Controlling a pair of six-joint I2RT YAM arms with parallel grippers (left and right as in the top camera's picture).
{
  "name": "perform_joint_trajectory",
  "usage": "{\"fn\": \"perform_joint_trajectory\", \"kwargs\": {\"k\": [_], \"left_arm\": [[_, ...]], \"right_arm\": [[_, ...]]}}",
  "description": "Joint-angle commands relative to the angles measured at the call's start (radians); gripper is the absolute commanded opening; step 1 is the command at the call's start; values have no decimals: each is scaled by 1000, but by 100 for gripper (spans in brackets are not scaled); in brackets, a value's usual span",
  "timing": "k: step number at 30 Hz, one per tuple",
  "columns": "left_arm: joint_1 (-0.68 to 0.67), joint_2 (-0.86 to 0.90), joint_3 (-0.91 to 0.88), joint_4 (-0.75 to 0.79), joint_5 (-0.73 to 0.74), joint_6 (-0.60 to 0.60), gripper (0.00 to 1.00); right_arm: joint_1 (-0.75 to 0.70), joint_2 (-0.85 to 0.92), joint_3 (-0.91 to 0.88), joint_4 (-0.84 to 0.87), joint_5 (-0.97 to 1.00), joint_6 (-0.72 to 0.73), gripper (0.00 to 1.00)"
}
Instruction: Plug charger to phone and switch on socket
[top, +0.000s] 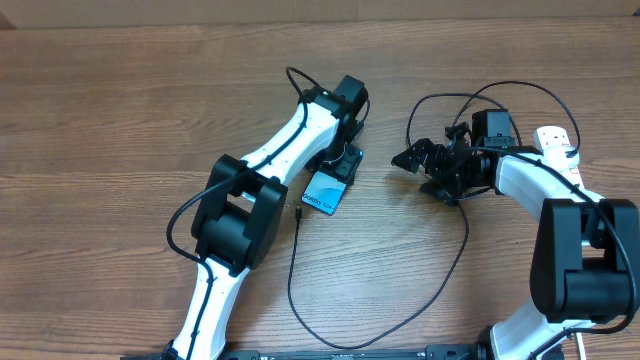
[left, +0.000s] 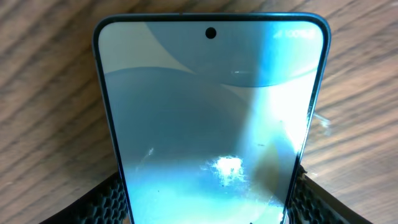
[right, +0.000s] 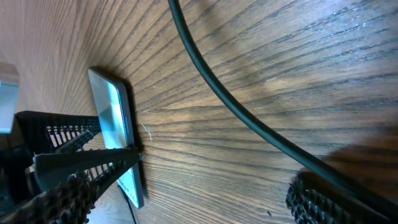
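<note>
Inside my left hand (left: 210, 200) the phone (left: 208, 112) sits clamped; my right hand (right: 186, 205) gapes wide beside the charger (right: 214, 83), and the phone, I reckon, is what it needs to grasp next.

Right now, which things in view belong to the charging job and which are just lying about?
Job: phone, charger cable, power strip, left end effector gripping the phone.
Lying about: none seen; only the wooden table.

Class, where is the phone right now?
In the overhead view the phone sits mid-table between the left gripper's fingers, with the charger's tip close beside it.
</note>
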Motion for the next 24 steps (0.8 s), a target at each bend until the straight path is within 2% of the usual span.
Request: {"fn": "perform_joint_trajectory", "kwargs": {"k": [1, 4, 11, 14, 19, 24], "left_arm": [[21, 39, 64, -34, 137, -49, 60], [40, 39, 128, -90, 138, -84, 60], [59, 39, 261, -188, 193, -150, 61], [59, 39, 285, -193, 214, -199, 62], [59, 39, 285, -195, 232, -198, 63], [59, 39, 285, -194, 317, -198, 63]], "right_arm": [[-10, 32, -25, -2, 17, -71, 100], [-10, 32, -25, 4, -90, -145, 100], [-5, 32, -25, 11, -259, -151, 100], [14, 32, -25, 9, -327, -167, 100], [65, 32, -25, 54, -449, -191, 99], [128, 32, -25, 104, -449, -166, 97]]}}
